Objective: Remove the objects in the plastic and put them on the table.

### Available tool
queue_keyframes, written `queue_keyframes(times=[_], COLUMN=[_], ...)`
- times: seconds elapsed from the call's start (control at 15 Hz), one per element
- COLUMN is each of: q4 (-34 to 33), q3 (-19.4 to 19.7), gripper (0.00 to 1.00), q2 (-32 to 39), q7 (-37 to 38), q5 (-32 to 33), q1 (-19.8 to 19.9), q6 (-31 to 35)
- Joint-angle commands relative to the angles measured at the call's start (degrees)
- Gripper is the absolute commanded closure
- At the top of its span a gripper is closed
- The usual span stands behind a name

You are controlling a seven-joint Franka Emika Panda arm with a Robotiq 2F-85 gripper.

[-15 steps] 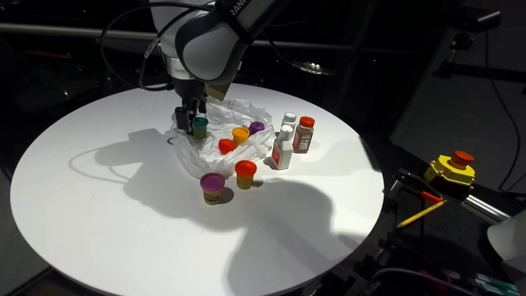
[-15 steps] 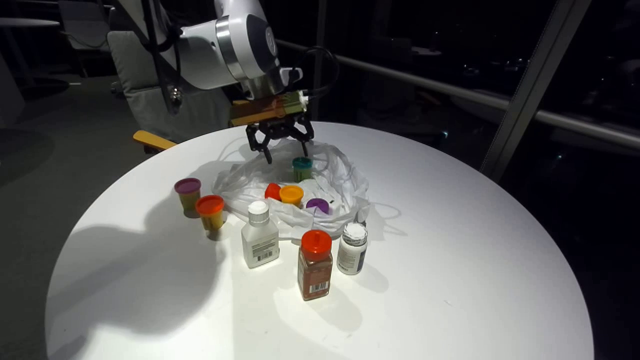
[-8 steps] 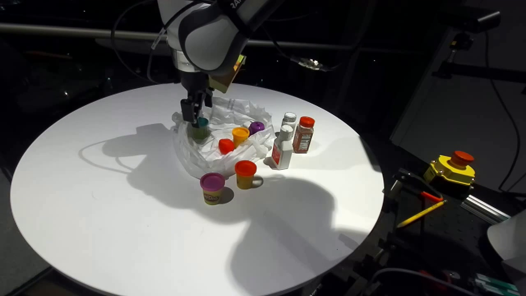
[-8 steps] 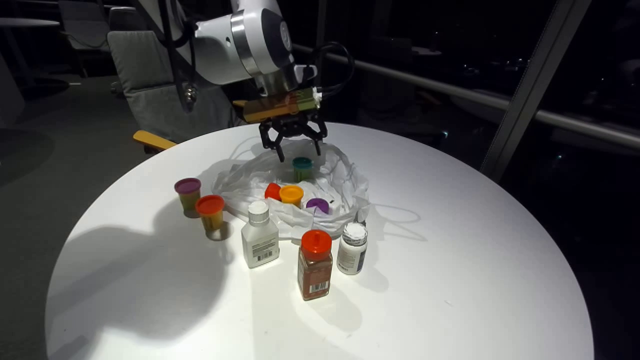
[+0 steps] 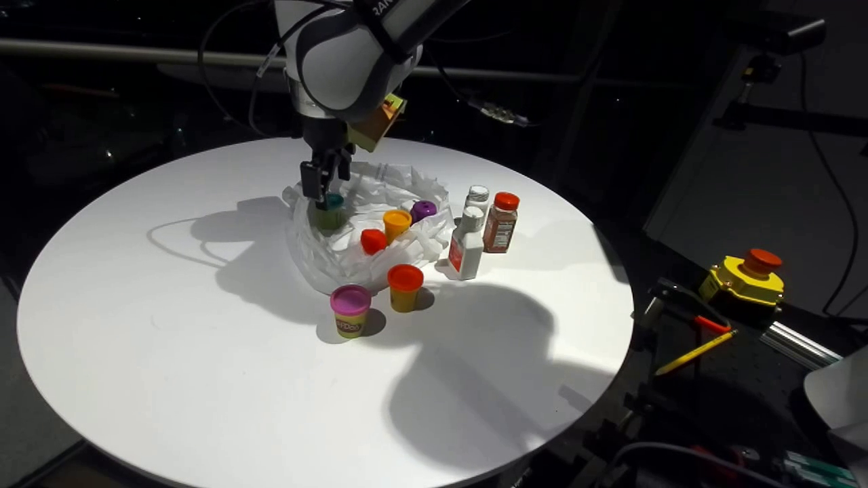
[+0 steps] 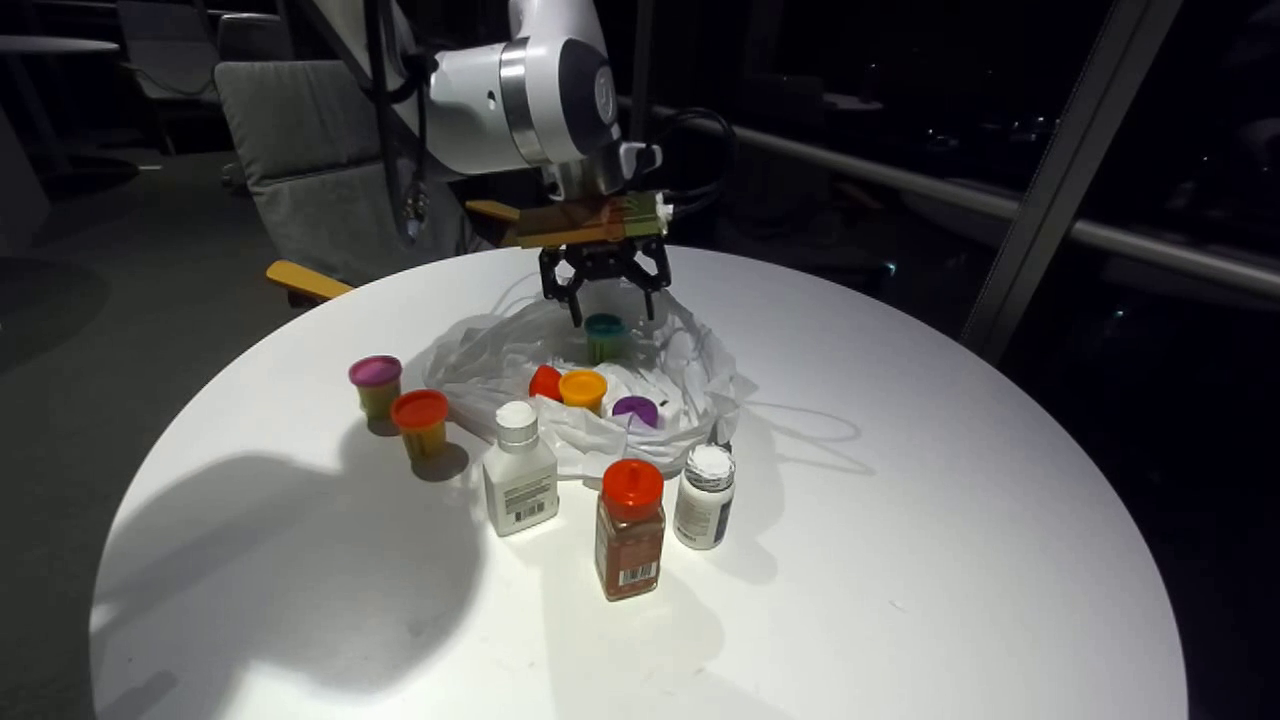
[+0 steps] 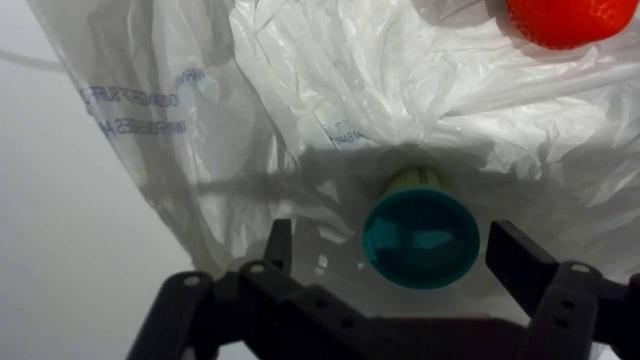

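Mirrored print on the bag (image 7: 350,95), at the left in the wrist view, reads "DANGER OF SUFF". The gripper (image 6: 613,320) has shifted over the teal-lidded tub (image 7: 421,237) inside, fingers apart.

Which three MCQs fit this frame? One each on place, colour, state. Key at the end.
1. Where on the table is the red-capped jar relative to the plastic bag?
A) inside it
B) outside it
C) underneath it

2. What colour is the lid of the tub that the gripper frames in the wrist view?
A) purple
B) orange
C) teal

3. What state is the gripper in?
A) open, holding nothing
B) shut on the tub
C) shut, holding nothing

1 B: both exterior views show it standing upright on the table, apart from the plastic bag.
2 C: the wrist view shows the teal lid from above.
3 A: the jaws stand wide apart in the wrist view, not closed on the lid.
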State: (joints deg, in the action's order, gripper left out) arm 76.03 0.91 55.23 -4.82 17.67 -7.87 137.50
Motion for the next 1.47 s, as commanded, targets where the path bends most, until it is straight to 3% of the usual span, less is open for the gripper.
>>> queue_keyframes(times=[0.0, 0.2, 0.27, 0.33, 0.4, 0.47, 0.8, 1.07, 1.4], q4=[-5.09, -6.31, -6.77, -7.14, -7.48, -7.77, -7.36, -2.70, 7.45], q3=[-1.88, -2.59, -2.54, -2.50, -2.43, -2.38, -2.23, -0.87, 1.90], gripper=[0.00, 0.00, 0.06, 0.24, 0.31, 0.31, 0.69, 0.72, 0.72], q2=[2.86, 3.90, 4.27, 4.53, 4.72, 4.92, 4.71, -0.45, -11.26], q7=[-3.99, -5.16, -5.11, -5.18, -5.05, -4.93, -4.31, 0.10, 15.42], q5=[-2.66, -3.70, -3.84, -4.06, -4.23, -4.32, -4.33, -3.98, -1.81], q1=[1.23, 1.62, 1.52, 1.43, 1.30, 1.22, 0.92, -1.44, -8.43], q6=[-1.96, -2.54, -3.00, -3.34, -3.62, -3.81, -3.92, -9.96, -18.90])
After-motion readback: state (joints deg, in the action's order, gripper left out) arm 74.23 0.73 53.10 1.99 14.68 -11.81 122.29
